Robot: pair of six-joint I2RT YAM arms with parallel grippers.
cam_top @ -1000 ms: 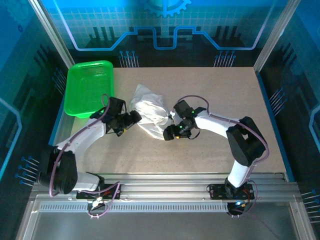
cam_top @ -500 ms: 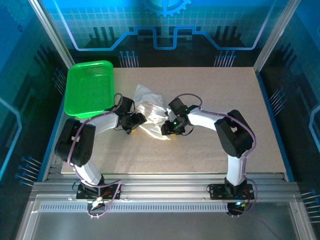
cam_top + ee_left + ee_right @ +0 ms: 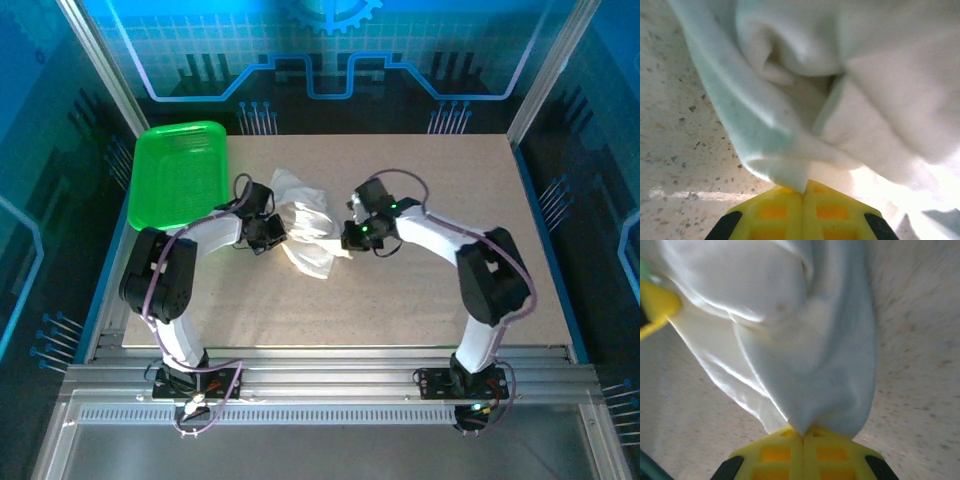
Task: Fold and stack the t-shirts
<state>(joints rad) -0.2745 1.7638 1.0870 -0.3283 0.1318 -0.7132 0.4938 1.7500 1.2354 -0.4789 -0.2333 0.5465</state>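
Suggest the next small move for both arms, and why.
Left tool and right tool are each shut on a pinch of the white t-shirt, which is bunched between them on the table. I'd probably draw them apart, slightly raised, to spread it before any fold.

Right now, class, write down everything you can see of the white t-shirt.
The t-shirt is white, soft-looking cloth, crumpled into a heap with deep folds, no print showing. It lies on the speckled table, right of the green basket and apart from it. The left gripper and right gripper each pinch a fold between shut yellow fingers, from opposite sides.
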